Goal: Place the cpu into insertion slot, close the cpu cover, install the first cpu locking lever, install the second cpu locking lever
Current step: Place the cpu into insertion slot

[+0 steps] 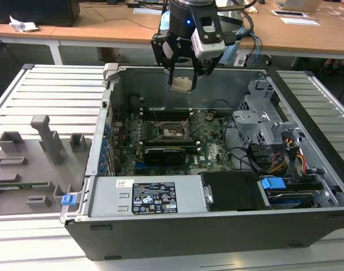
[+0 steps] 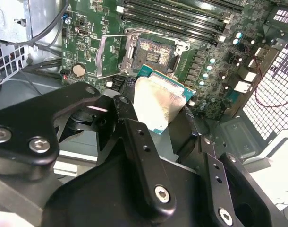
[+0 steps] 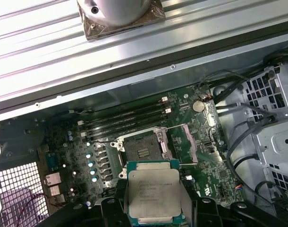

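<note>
While its black fingers pinched the small square silver-topped cpu by its edges, the gripper hung over the open grey metal computer case. Near the green circuit board's middle, the dark square insertion slot lay uncovered. The thin grey metal cpu cover was swung up beside it, and long black memory slots ran alongside.
</note>
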